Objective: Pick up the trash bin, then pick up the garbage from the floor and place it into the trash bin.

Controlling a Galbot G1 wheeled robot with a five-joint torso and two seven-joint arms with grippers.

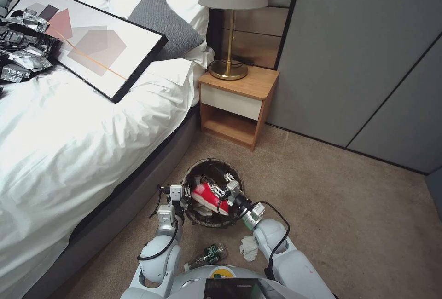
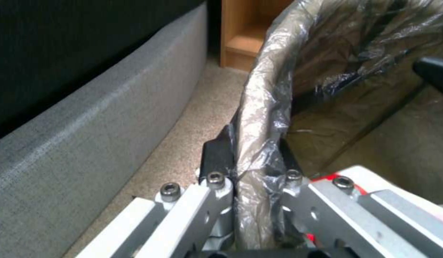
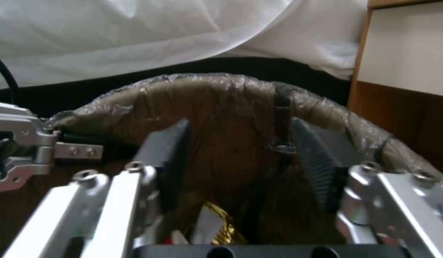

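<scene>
left gripper (image 2: 252,168) pinched on the liner-wrapped rim of the trash bin (image 1: 198,170) | right gripper (image 3: 238,157) spread wide, empty, over bin mouth | bin upright on carpet, mouth up, beside bed (image 1: 69,142) | red wrapper (image 1: 209,196) inside, long axis slanted | bottle (image 1: 208,255) on its side, cap toward left arm | tissue (image 1: 249,247) just beside

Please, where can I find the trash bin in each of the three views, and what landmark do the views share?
Head view: the bin stands on the carpet, bottom centre, below the nightstand.
Left wrist view: its bagged rim runs up the middle, and the left pincer is shut on it.
Right wrist view: the rim arches across the centre, beyond the open right pincer.
Shared landmark: the wooden nightstand.
</scene>
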